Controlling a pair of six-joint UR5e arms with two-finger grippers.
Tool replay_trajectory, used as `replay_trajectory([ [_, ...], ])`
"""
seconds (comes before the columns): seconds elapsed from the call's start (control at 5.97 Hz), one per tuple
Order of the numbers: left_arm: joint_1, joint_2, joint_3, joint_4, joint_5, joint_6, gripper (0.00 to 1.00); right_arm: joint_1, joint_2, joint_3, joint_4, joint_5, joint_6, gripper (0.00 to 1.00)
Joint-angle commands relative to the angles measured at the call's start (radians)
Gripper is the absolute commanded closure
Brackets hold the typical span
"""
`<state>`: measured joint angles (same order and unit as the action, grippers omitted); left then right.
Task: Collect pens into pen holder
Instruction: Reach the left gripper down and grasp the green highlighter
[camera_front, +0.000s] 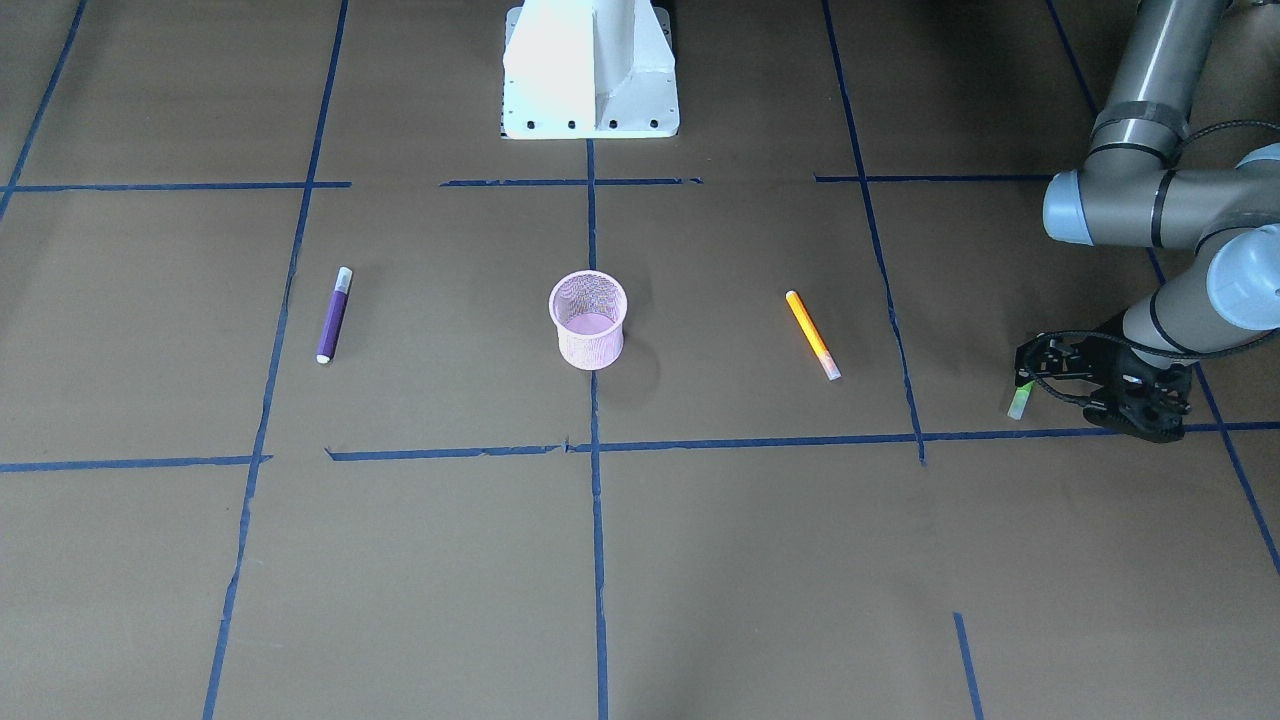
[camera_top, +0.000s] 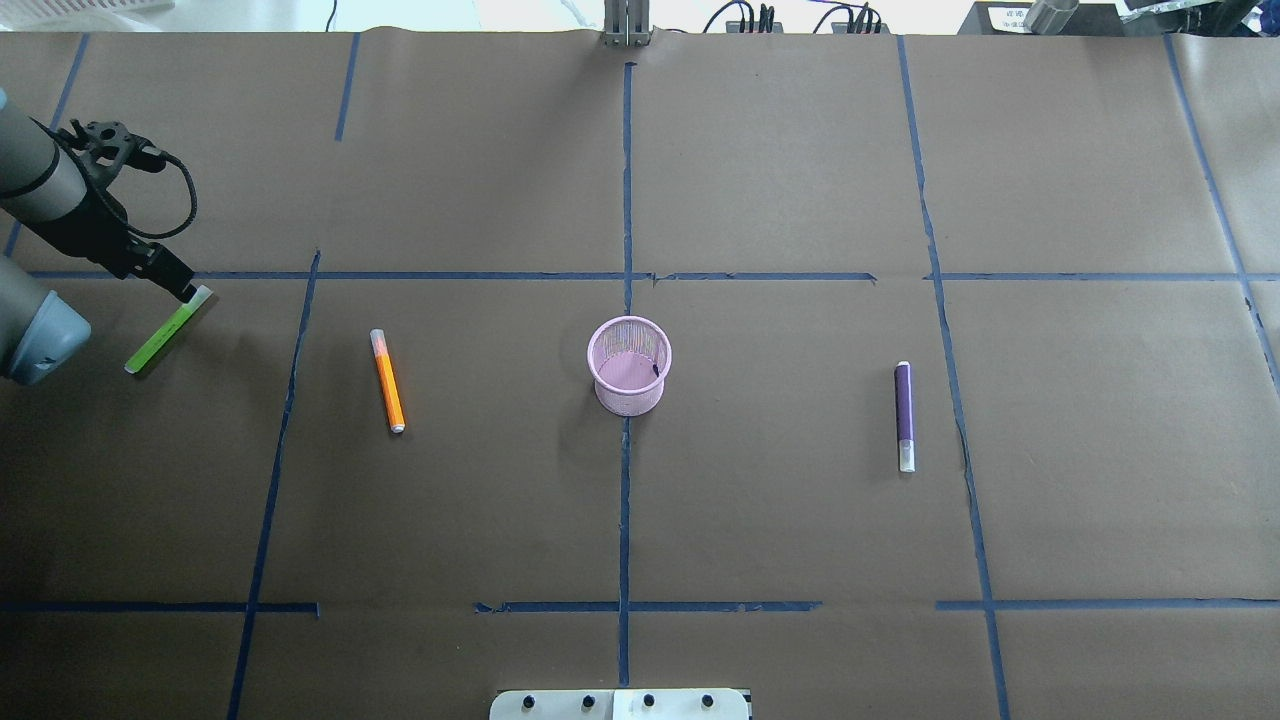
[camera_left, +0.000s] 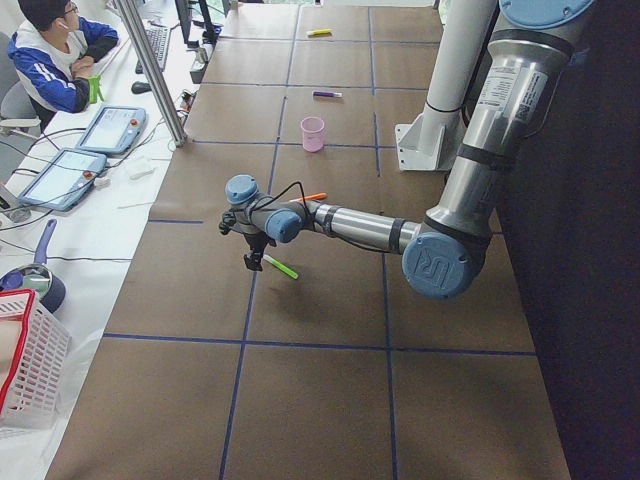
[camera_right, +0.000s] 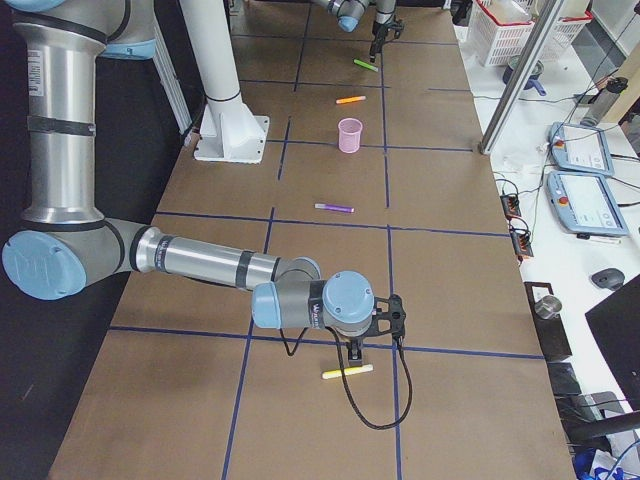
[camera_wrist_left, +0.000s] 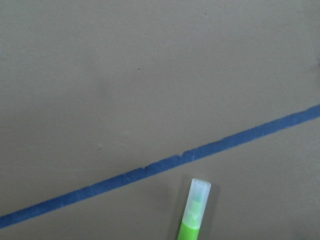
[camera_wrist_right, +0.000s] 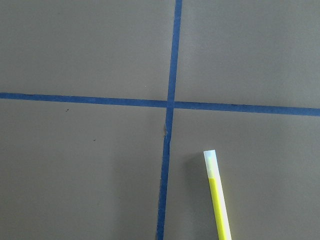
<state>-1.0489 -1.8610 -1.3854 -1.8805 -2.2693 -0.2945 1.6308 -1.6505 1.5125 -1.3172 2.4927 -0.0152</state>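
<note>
At the far left, the left arm's forearm stretches low and level over the table with its wrist bent down. The left gripper (camera_top: 186, 291) hangs by the capped end of the green pen (camera_top: 158, 342) lying there, and I cannot tell how its jaws stand. Next come the orange pen (camera_top: 387, 382), the upright pen holder (camera_top: 625, 398) mid-table and the purple pen (camera_top: 904, 410), each well apart. Farthest right, the right arm reaches out likewise, its right gripper (camera_right: 354, 352) pointing down just above a yellow pen (camera_right: 347, 372), jaws equally unreadable.

Robotics lab: tape-gridded table (camera_top: 800, 500), teach pendants (camera_left: 110, 128)
</note>
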Motion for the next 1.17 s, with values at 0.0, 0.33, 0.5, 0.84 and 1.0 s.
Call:
replay_trajectory([
  [0.0, 0.032, -0.001, 0.008, -0.006, 0.001, -0.002, 0.0, 0.0, 0.003, -0.005, -0.002, 0.002, 0.006, 0.0],
  [0.33, 0.058, -0.007, 0.025, -0.006, 0.002, 0.0, 0.0, 0.0, 0.005, -0.005, -0.002, 0.002, 0.006, 0.0],
  [0.5, 0.059, -0.01, 0.038, -0.005, 0.002, 0.001, 0.01, 0.0, 0.005, -0.005, -0.002, 0.002, 0.007, 0.0],
  [0.84, 0.059, -0.014, 0.039, -0.003, 0.004, 0.003, 0.19, 0.0, 0.005, -0.006, -0.002, 0.002, 0.008, 0.0],
  [1.0, 0.059, -0.012, 0.039, -0.003, 0.002, 0.005, 0.34, 0.0, 0.005, -0.006, -0.002, 0.002, 0.008, 0.0],
])
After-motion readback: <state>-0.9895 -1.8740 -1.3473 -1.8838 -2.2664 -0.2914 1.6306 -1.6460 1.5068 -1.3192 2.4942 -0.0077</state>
